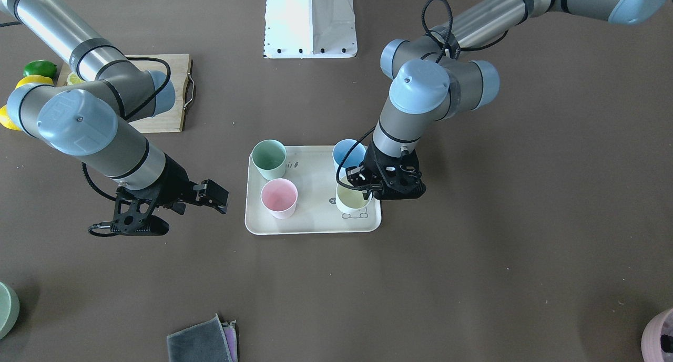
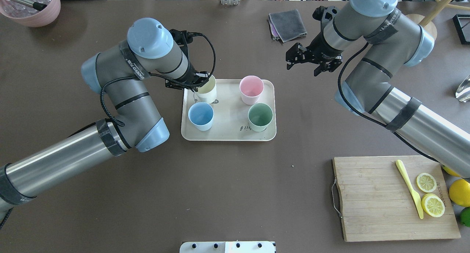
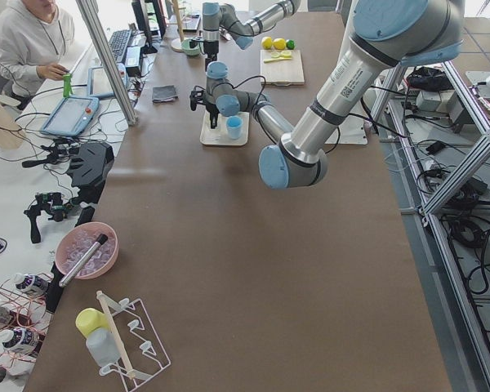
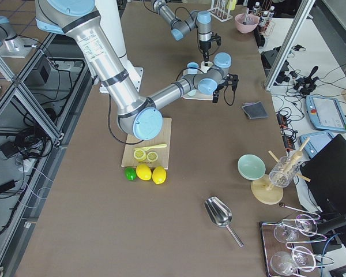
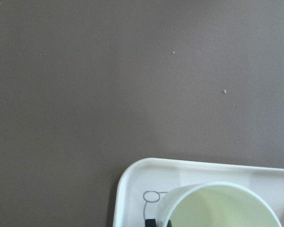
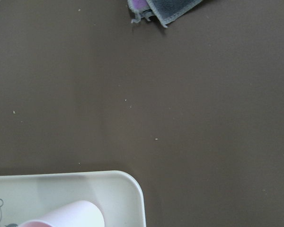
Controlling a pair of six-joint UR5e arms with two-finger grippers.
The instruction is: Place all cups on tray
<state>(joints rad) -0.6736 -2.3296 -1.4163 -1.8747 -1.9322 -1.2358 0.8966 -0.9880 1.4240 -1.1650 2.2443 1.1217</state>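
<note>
The cream tray (image 1: pixel 315 215) lies mid-table, also seen in the overhead view (image 2: pixel 227 132). Four cups stand on it: green (image 1: pixel 269 159) (image 2: pixel 260 117), pink (image 1: pixel 279 198) (image 2: pixel 251 89), blue (image 1: pixel 347 152) (image 2: pixel 201 115) and pale yellow (image 1: pixel 349 199) (image 2: pixel 207 91). My left gripper (image 1: pixel 362 186) (image 2: pixel 196 82) is shut on the yellow cup's rim, at the tray's bunny corner; the left wrist view shows that cup (image 5: pixel 217 208) on the tray (image 5: pixel 137 189). My right gripper (image 1: pixel 218 199) (image 2: pixel 306 62) is open and empty, above the table beside the tray's pink-cup side. The right wrist view shows the tray corner (image 6: pixel 118 189) and the pink cup (image 6: pixel 75 215).
A wooden cutting board (image 2: pixel 371 198) with lemon slices (image 2: pixel 433 205) and a yellow knife (image 2: pixel 409 188) lies near my right side, with whole lemons and a lime beside it. Folded grey cloths (image 2: pixel 287 24) lie at the far edge. A pink bowl (image 2: pixel 29 7) stands far left.
</note>
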